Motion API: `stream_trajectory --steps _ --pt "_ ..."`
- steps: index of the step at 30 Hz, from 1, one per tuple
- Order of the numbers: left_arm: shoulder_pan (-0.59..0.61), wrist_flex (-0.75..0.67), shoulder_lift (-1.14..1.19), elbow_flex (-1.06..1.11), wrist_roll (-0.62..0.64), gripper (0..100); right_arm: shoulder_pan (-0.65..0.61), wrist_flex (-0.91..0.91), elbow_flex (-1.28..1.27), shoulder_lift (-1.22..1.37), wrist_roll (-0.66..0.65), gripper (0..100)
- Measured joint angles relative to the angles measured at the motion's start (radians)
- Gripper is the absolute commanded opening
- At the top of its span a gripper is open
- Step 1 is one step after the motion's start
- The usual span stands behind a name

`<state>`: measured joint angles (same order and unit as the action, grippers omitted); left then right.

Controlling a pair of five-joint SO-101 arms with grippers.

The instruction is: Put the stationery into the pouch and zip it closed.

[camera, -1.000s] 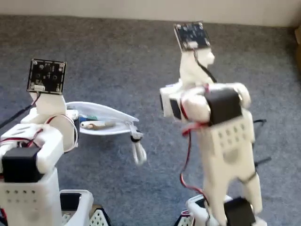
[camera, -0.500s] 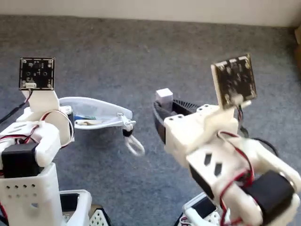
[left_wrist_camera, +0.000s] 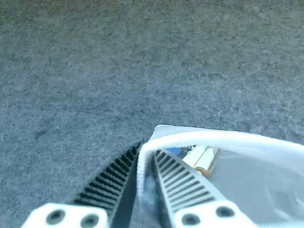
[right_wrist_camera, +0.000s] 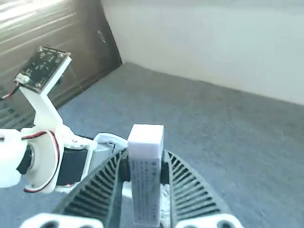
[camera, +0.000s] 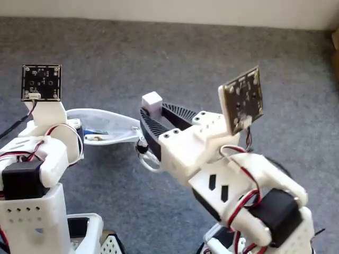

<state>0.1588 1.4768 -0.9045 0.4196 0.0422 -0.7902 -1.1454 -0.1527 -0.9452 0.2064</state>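
The pouch [camera: 108, 127] is white and half transparent, and it is held above the grey carpet [camera: 132, 53] with its mouth open. The left gripper [left_wrist_camera: 145, 152] is at one end of the pouch. Its jaws are pressed together on the white zipper rim [left_wrist_camera: 190, 140] there, so the fabric is pinched between the two ribbed fingers. Inside the pouch, close to this held end, there is a pale pen-like piece [left_wrist_camera: 202, 159] with a brownish end, and a small blue item [left_wrist_camera: 178, 151] lies just beside it. At the opposite end of the pouch a white cord loop [camera: 148, 159] hangs from the zipper in the air. The right gripper [camera: 151, 114] is just beside this cord end of the pouch, and I cannot tell whether it touches the fabric. Its jaws pinch a white eraser [camera: 152, 100] from two sides. The eraser stands upright between the black fingers [right_wrist_camera: 183, 178], and its top rises above the fingertips. In the right wrist view the eraser [right_wrist_camera: 145, 173] shows a paper sleeve, and the pouch [right_wrist_camera: 107, 142] lies behind it, next to the left arm [right_wrist_camera: 42, 156].
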Motion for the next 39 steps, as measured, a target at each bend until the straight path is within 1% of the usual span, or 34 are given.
stream_trajectory --steps 3,9,15,19,22,24,28,35,39 --pt "0.000 0.000 0.000 0.000 0.000 1 -0.014 0.175 -0.176 -0.086 0.000 0.5" --pt "0.000 0.000 0.000 0.000 0.000 1 -0.055 0.582 -0.519 -0.221 -0.009 0.5" --pt "0.000 0.000 0.000 0.000 0.000 1 -0.137 0.956 -0.790 -0.239 -0.170 0.5" --pt "0.000 0.000 0.000 0.000 0.000 1 -0.152 1.158 -0.934 -0.239 -0.269 0.5" --pt "0.002 0.000 0.000 0.000 0.000 1 -0.152 1.229 -0.994 -0.239 -0.308 0.5" --pt "0.002 0.000 0.000 0.000 0.000 1 -0.152 1.243 -1.005 -0.239 -0.327 0.5" --pt "0.002 0.000 0.000 0.000 0.000 1 -0.153 1.252 -1.011 -0.239 -0.365 0.5" --pt "0.002 0.000 0.000 0.000 0.000 1 -0.152 1.252 -1.016 -0.239 -0.377 0.5" --pt "0.002 0.000 -0.002 0.009 0.000 1 -0.150 1.252 -1.057 -0.227 -0.427 0.5"
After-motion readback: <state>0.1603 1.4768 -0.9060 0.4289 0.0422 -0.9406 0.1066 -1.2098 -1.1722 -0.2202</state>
